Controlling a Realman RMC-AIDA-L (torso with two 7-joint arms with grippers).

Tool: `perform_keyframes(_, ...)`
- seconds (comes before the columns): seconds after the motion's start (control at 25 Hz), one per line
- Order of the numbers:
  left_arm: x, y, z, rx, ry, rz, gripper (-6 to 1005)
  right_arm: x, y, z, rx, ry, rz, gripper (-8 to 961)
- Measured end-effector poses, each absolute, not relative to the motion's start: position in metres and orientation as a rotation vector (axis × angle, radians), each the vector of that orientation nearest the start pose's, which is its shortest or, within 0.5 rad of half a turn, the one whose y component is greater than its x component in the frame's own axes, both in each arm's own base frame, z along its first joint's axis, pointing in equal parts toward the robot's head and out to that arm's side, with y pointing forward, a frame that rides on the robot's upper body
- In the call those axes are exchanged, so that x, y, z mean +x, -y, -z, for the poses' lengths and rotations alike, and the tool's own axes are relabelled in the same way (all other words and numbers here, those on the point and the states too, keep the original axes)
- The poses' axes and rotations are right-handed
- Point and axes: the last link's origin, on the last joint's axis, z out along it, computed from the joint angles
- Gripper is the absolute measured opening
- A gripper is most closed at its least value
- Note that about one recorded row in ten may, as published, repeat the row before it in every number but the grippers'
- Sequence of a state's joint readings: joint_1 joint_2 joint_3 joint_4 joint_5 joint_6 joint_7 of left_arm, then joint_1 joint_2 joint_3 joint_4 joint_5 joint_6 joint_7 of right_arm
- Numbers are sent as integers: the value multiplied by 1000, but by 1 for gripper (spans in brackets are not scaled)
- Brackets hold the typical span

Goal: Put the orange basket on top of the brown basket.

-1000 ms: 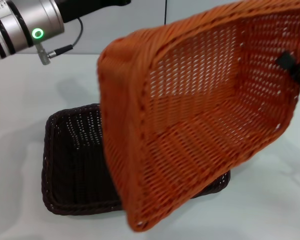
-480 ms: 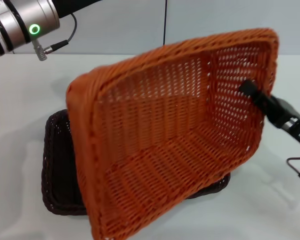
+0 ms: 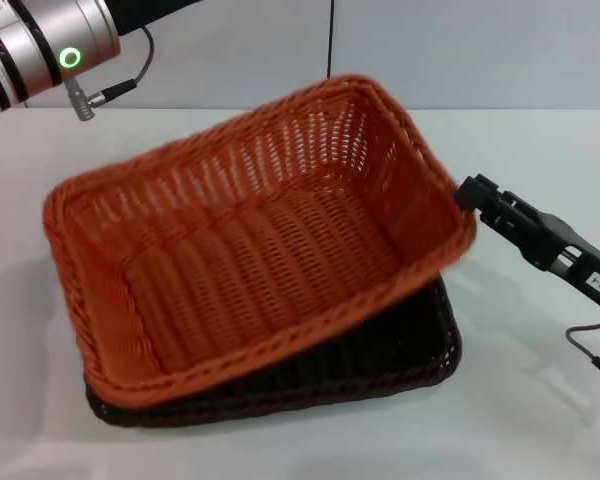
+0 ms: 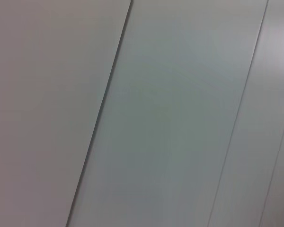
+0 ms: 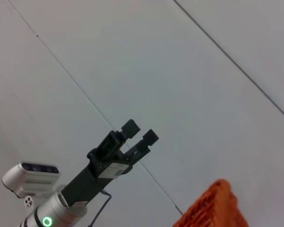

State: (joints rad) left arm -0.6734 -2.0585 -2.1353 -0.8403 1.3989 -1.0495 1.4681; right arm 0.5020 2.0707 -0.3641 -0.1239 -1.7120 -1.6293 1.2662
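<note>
- The orange basket (image 3: 250, 240) is no longer tipped up on edge facing the camera; it now lies nearly flat, opening upward, nested on the brown basket (image 3: 400, 365), its right end a little raised
- The brown basket, earlier open to view on its left side, is now mostly covered; only its front and right rim show
- The right gripper (image 3: 470, 192) has come down and out of the orange basket, now at the outside of its right rim

A white table (image 3: 540, 420) fills the foreground under soft, even light. Behind it stands a pale grey panelled wall (image 3: 460, 50) with thin dark seams (image 3: 331, 40).
</note>
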Motion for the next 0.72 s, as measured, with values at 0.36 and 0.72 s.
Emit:
perform_keyframes(0.36, -145, -441, -55, -2231, 653, 1103, 862, 285, -294, -10, -2068, -988, -1491, 576)
perform_keyframes(0.72, -156, -435, -64, -2169, 651, 1168, 862, 324, -285, -90, -1750, -733, -1409, 579)
